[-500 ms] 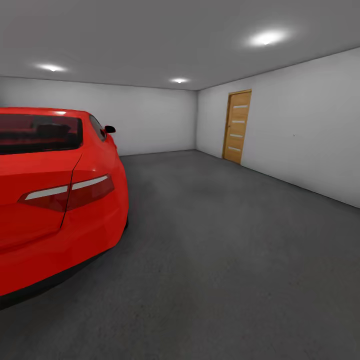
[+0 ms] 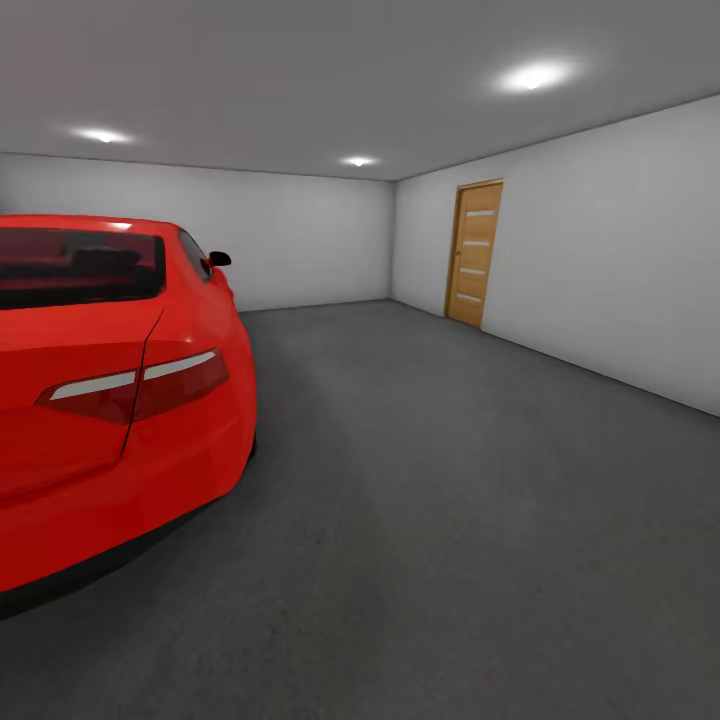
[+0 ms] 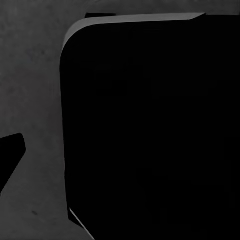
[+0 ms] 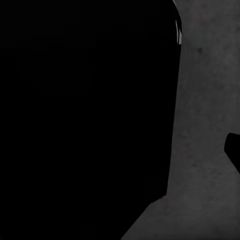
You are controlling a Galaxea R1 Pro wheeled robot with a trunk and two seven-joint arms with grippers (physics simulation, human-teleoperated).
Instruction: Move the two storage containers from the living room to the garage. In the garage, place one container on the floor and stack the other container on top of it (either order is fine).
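The head camera looked level and forward down the garage, with the red car (image 2: 110, 390) close at the frame's left and the wooden door (image 2: 474, 253) far off at upper right. Both wrist cameras pointed down at the dark grey floor (image 2: 450, 500), close behind a black body (image 3: 150, 130). All three views shared that floor.

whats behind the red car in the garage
Beyond the red car stands the pale back wall, with dark grey floor running up to it. The car's body covers the floor and lower wall on its far side, so anything there cannot be seen.
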